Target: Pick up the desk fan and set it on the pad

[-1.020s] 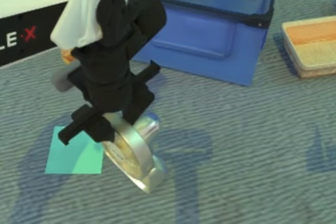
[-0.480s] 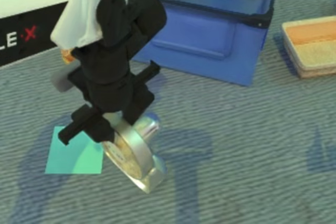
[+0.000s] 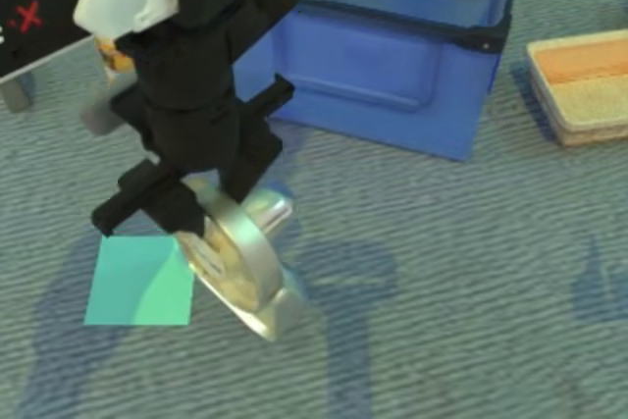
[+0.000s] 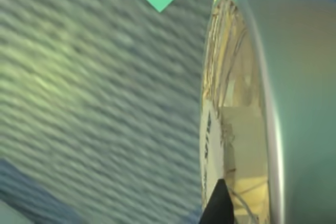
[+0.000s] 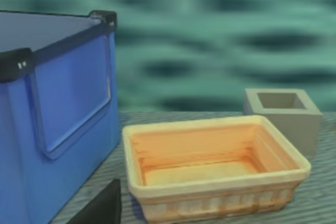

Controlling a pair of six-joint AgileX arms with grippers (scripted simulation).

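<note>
Top view: the left gripper (image 3: 201, 228) is clenched on the rim of the desk fan (image 3: 240, 262), which is tilted just right of the pad (image 3: 140, 282) on the surface (image 3: 461, 291). Behind stand a blue bin (image 3: 392, 56) and, at the right edge, a tan-orange tray (image 3: 584, 85). The right gripper's fingers cannot be told.

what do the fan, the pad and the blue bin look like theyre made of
Fan: looks like polished metal, silver ring with bright glints, gold-toned grille. Pad: thin matte mint sheet, maybe foam or paper. Blue bin: probably moulded plastic, smooth walls, black corner caps.
</note>
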